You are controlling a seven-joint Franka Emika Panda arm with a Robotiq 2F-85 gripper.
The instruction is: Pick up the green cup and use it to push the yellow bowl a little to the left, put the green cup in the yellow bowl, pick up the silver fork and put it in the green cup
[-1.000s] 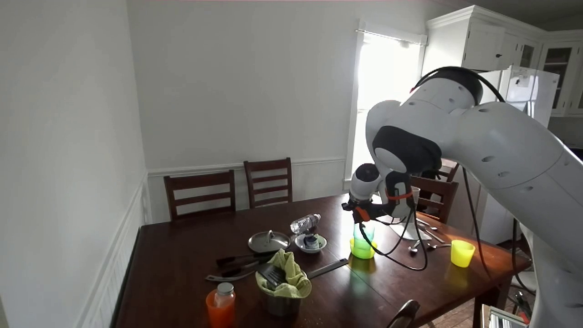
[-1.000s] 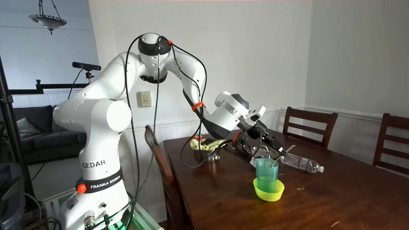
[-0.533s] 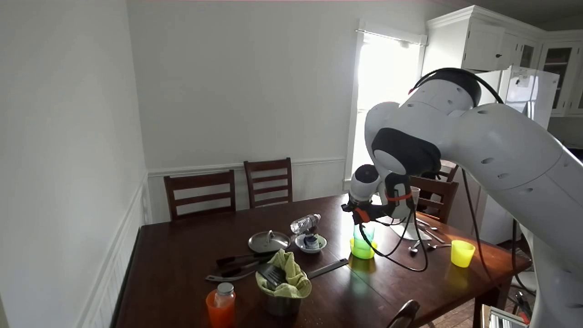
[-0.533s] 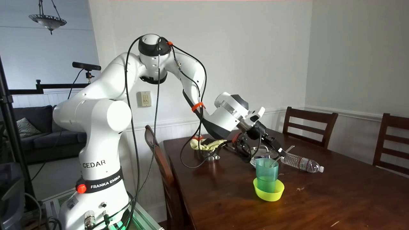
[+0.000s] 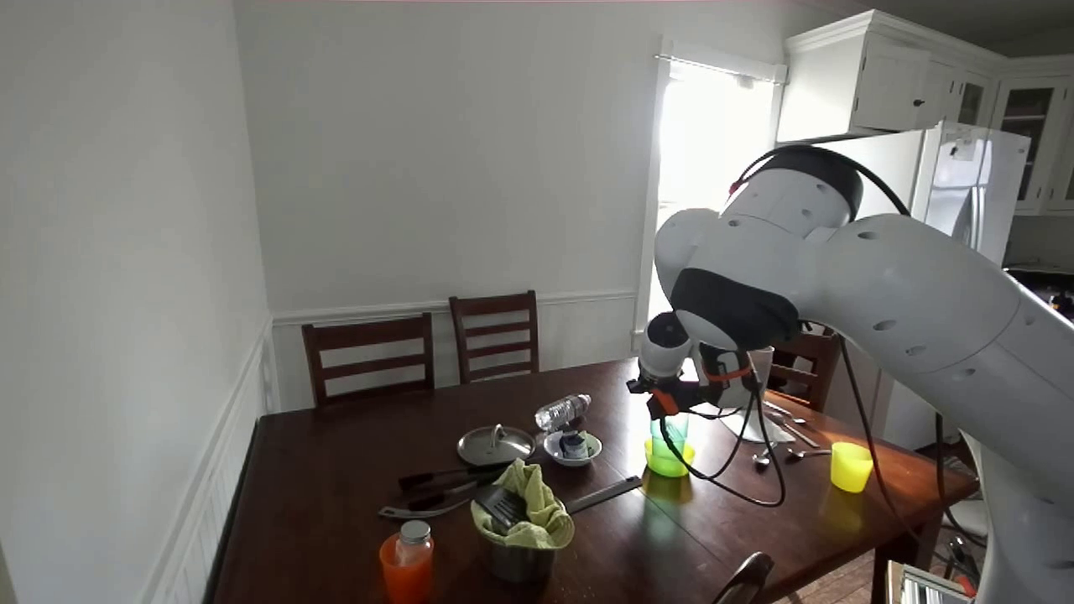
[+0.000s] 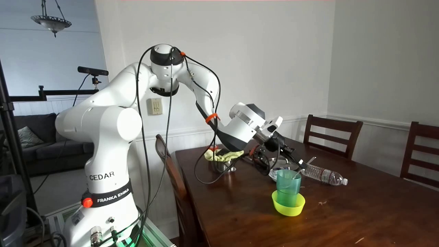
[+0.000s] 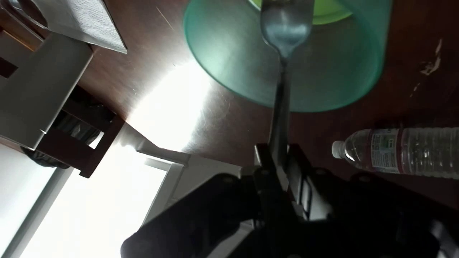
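Broadly, the table (image 5: 336, 470) stretches out on every side of the cup (image 6: 287, 187). Over it the arm (image 6: 118, 123) bends down, with its gripper (image 7: 278, 152) near the cup's rim. Well apart from the cup sits the pot (image 5: 518, 565), a green cloth (image 5: 550, 524) at its top. A bottle (image 7: 391, 152) lies on its side, apart from the cup. The cup itself stands inside the bowl (image 6: 289, 210), whose wall goes round its base. The fork (image 7: 280, 96) slants down to the cup, its head at the mouth; how deep it goes I cannot tell. The fingers (image 7: 264, 157) stand close together on the fork's handle and pinch it, only that narrow metal between them.
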